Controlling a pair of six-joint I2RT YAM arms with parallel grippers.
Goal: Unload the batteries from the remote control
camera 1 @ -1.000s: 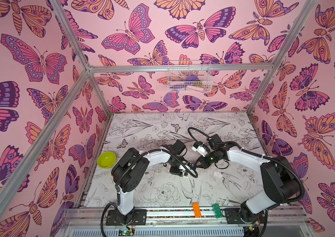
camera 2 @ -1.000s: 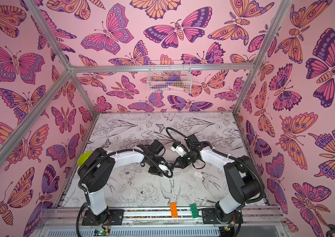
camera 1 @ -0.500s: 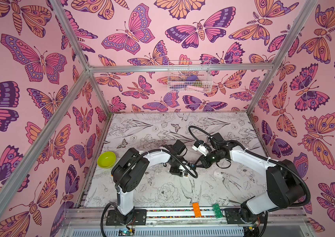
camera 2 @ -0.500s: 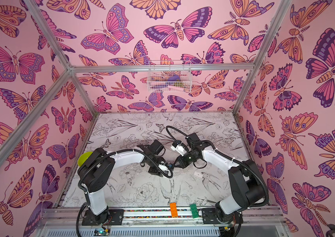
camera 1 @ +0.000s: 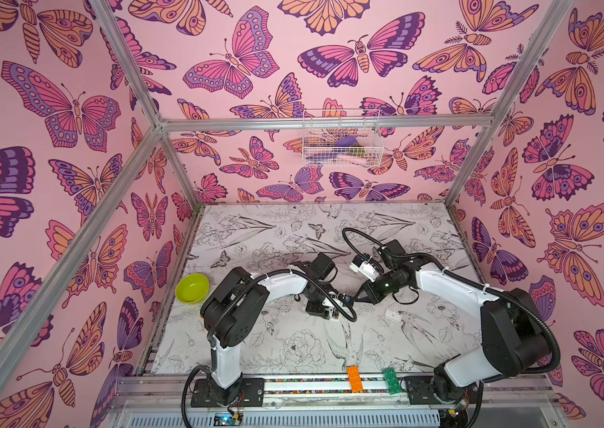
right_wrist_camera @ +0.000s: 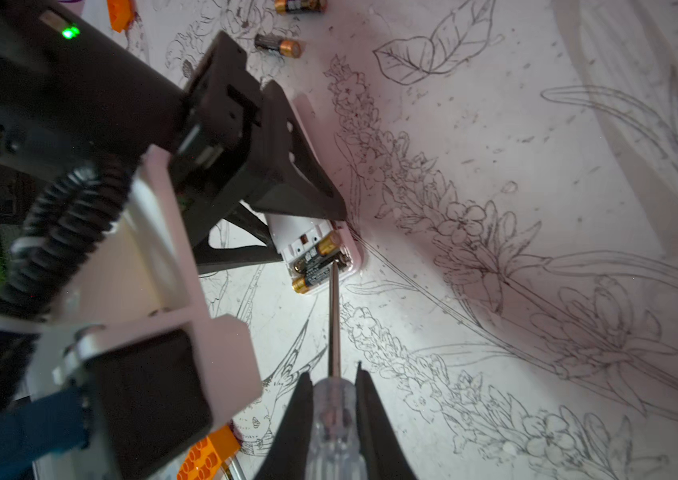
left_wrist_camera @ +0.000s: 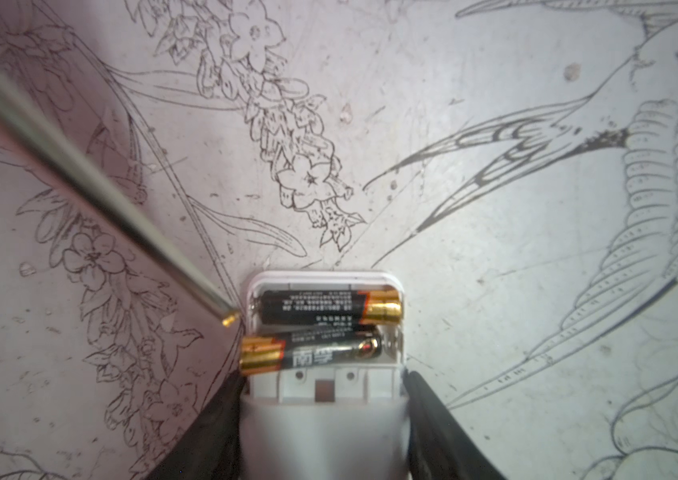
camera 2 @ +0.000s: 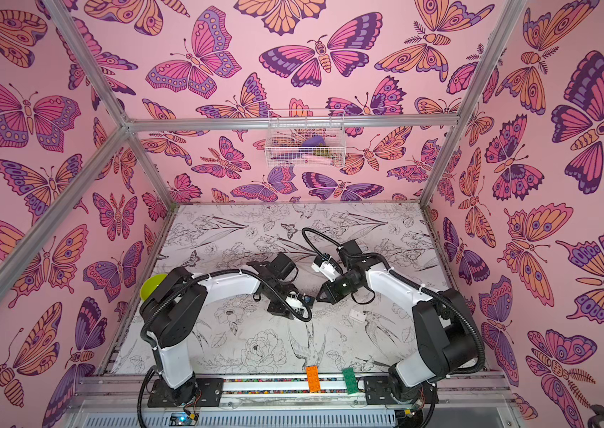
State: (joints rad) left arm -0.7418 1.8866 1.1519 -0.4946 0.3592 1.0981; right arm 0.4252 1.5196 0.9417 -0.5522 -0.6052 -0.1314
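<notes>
My left gripper (left_wrist_camera: 324, 376) is shut on the white remote control (left_wrist_camera: 322, 419), which lies on the table with its battery bay open. Two batteries, black with gold ends, are in the bay. One battery (left_wrist_camera: 329, 307) lies flat. The other battery (left_wrist_camera: 312, 351) sits askew, its gold end poking over the bay's side wall. My right gripper (right_wrist_camera: 331, 378) is shut on the clear handle of a screwdriver (right_wrist_camera: 333, 415). The screwdriver tip (left_wrist_camera: 229, 320) is at the edge of the bay. Two loose batteries (right_wrist_camera: 279, 45) lie on the table beyond the left gripper.
A white cover piece (camera 1: 391, 315) lies by the right arm. A green bowl (camera 1: 192, 288) stands at the table's left edge. An orange brick (camera 1: 355, 378) and a green brick (camera 1: 390, 380) sit on the front rail. A wire basket (camera 1: 341, 139) hangs on the back wall.
The right arm's elbow has shifted slightly outward. Both grippers keep their holds and the left arm has not moved.
</notes>
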